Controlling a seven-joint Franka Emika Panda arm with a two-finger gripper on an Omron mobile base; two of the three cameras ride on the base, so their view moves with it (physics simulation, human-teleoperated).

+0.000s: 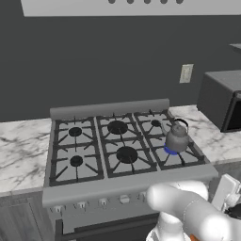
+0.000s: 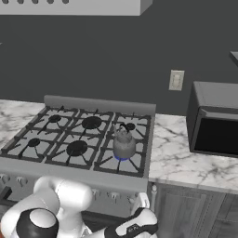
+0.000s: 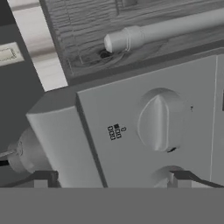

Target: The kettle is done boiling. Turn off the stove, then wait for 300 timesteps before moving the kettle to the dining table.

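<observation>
The kettle [image 1: 177,138] sits on the front right burner of the stove [image 1: 94,143], a blue flame showing under it. In my hand view a round stove knob [image 3: 160,121] faces me just ahead, above my right fingertip. My gripper [image 3: 112,180] stands wide open, holding nothing. A dark microwave [image 2: 214,120] rests on the marble counter [image 2: 179,158] to the right.

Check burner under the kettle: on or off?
On. A blue flame glows beneath the kettle on the stove, at its front right burner, in both base views.
</observation>
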